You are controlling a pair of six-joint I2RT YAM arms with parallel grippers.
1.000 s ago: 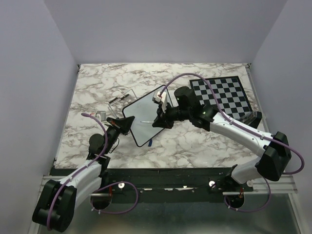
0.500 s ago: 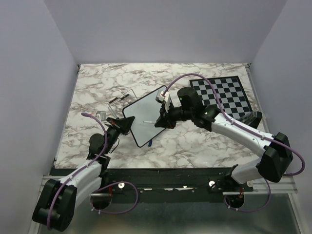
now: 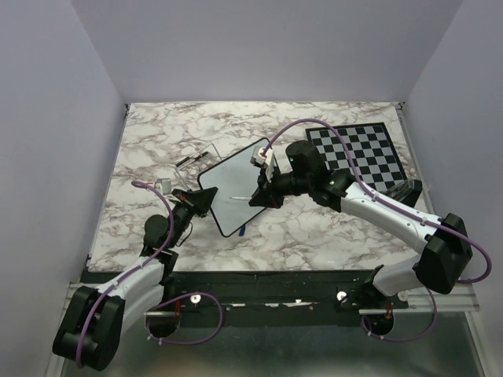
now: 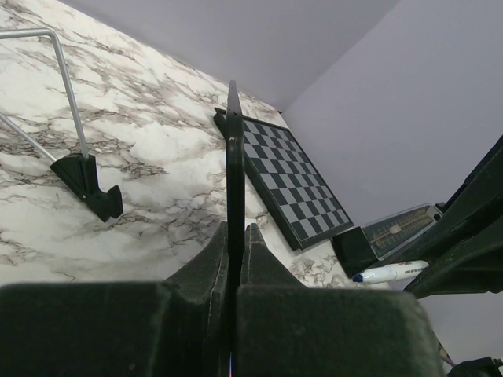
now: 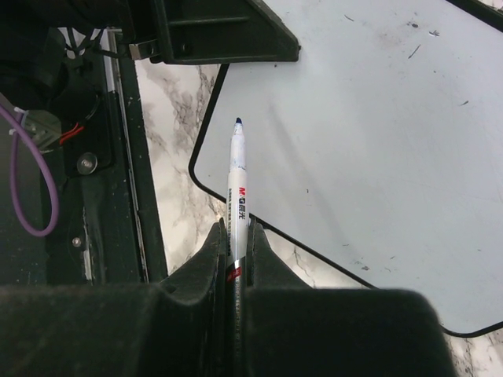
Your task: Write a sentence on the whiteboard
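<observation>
The whiteboard is held up slanted above the marble table, white with a thin black frame. My left gripper is shut on its near-left edge, and the left wrist view shows that edge end-on between the jaws. My right gripper is shut on a white marker. The marker's blue tip points over the board's lower left part; I cannot tell if it touches. No blue sentence shows on the board, only small dark specks.
A checkered chessboard lies at the back right, with a dark box beside it. A wire stand sits behind the whiteboard. A small blue cap lies by the board's near edge.
My right gripper has shifted slightly to the right with the marker. The left gripper and the whiteboard have not moved.
</observation>
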